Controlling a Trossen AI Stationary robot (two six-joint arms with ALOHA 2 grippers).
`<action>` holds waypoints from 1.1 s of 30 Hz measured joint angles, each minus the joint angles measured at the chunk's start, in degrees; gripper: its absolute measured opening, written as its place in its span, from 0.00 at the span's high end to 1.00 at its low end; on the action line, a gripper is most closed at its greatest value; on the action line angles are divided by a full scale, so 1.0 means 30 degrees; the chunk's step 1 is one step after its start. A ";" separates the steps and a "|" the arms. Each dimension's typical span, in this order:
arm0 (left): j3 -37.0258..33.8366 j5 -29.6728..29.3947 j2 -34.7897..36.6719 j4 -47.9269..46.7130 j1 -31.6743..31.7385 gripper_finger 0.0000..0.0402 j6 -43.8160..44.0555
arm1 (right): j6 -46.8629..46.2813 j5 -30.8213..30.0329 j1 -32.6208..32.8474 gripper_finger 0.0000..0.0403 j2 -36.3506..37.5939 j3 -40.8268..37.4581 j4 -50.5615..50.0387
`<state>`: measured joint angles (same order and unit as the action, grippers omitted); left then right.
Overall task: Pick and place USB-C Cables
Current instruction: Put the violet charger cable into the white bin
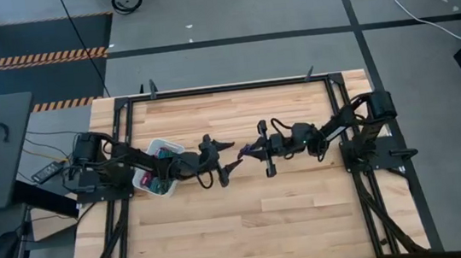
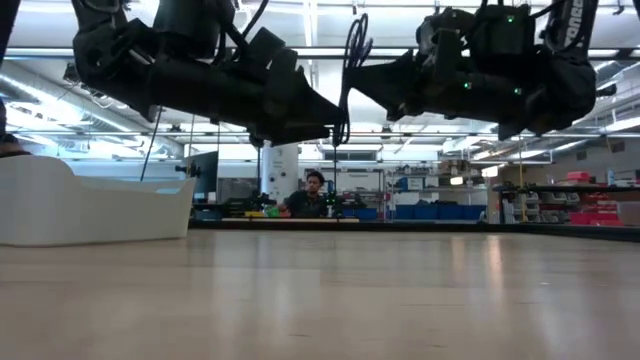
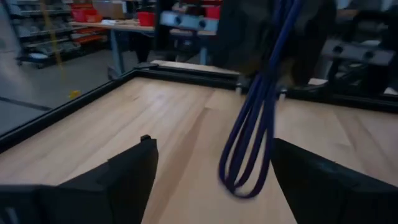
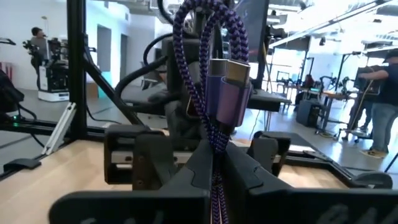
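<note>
A purple braided USB-C cable bundle (image 4: 214, 74) is held above the middle of the table by my right gripper (image 1: 260, 150), which is shut on it. The bundle (image 1: 248, 150) hangs upright in front of my left gripper (image 1: 223, 159). That gripper is open and faces it from the table's left. In the left wrist view the bundle's looped end (image 3: 244, 177) hangs between the two open fingers (image 3: 134, 171) without touching them. More cable bundles (image 1: 163, 157) lie in a white bin (image 1: 146, 179) under the left arm. My right gripper pinches the purple cable bundle between its two fingers (image 4: 249, 168), gripping several folded strands (image 4: 214, 155) a little behind the silver-tipped plugs (image 4: 231, 84). The fingers come level from the table's right. The bundle is lifted clear of the table and sticks out above and below the fingertips.
The white bin (image 2: 90, 205) sits on the table's left part, beside the left arm. A black frame (image 1: 226, 87) runs round the wooden table top (image 1: 249, 221). A person (image 2: 312, 195) sits far behind the table.
</note>
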<state>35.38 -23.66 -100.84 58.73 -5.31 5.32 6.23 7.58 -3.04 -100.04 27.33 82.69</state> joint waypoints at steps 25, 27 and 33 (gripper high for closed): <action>0.2390 0.0833 0.0000 -0.3852 -0.0797 0.89 -0.1376 | -0.1400 0.0978 -0.0003 0.86 -0.0913 0.0817 -0.0335; 0.2397 0.0082 0.0000 -0.4138 -0.1171 0.94 -0.1356 | -0.2157 0.1435 -0.0123 0.82 -0.0867 0.0816 -0.0454; 0.2397 -0.3504 0.1610 -0.7634 -0.2463 0.93 0.0124 | -0.3662 0.3711 -0.0843 0.70 0.0407 0.0803 -0.0501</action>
<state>42.57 -34.17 -96.01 35.83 -12.70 5.69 -4.75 18.72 -5.57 -98.82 29.74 81.18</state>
